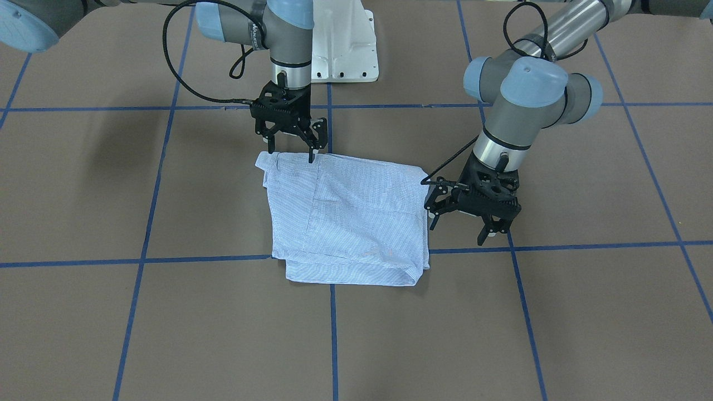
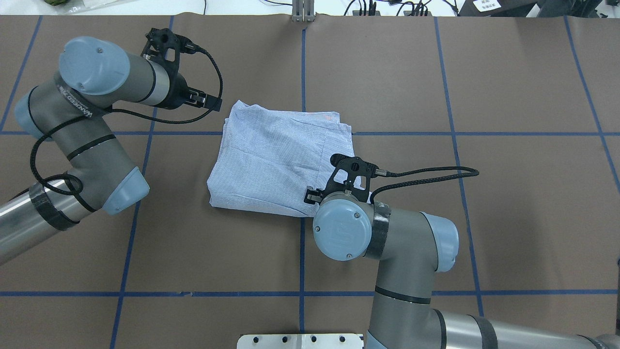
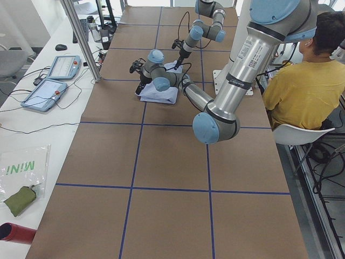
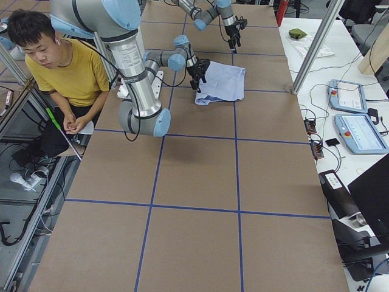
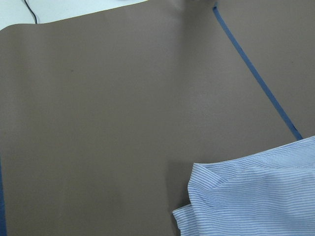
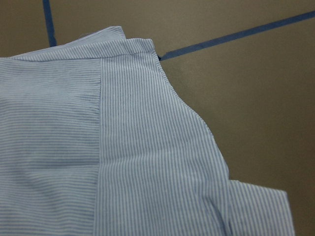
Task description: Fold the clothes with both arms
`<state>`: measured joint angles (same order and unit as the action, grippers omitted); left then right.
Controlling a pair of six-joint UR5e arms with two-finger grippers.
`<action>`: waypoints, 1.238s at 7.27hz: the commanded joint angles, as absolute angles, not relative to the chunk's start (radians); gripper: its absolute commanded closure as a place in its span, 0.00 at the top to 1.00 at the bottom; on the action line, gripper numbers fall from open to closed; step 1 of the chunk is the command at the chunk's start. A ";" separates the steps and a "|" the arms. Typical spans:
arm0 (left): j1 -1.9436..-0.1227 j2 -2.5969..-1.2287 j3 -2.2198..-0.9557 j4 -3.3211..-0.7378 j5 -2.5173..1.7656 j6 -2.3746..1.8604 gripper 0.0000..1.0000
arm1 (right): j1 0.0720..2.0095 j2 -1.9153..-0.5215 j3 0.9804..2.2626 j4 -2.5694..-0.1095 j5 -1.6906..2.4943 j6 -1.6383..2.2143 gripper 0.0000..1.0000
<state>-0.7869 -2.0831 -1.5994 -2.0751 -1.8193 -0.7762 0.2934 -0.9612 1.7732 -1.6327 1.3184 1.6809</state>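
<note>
One folded shirt [image 1: 345, 217] lies beside left gripper [image 1: 458, 233]; right gripper [image 1: 291, 155] over its edge.

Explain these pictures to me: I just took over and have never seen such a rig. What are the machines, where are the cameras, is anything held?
Two robot arms work at a brown table marked with blue tape. One picture faces the robot, so its left arm shows on the right, its right arm on the left. One looks down from behind it, two look along the table from its ends, two come from cameras on the wrists. A striped shirt, folded into a rough rectangle, lies flat. The left arm's fingers are open beside it; the right arm's fingers are open over its edge nearest the robot's base. Nothing is held.
</note>
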 commanded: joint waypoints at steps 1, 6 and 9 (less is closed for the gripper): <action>-0.787 -2.082 -1.600 -2.075 -1.819 -0.776 1.00 | 0.308 -0.968 1.702 -1.536 1.252 1.669 1.00; -0.787 -2.082 -1.605 -2.075 -1.819 -0.776 1.00 | 0.307 -1.011 1.721 -1.426 1.262 1.657 1.00; -0.787 -2.024 -1.670 -2.074 -1.821 -0.778 1.00 | 0.484 -1.000 1.928 -1.716 1.553 1.482 1.00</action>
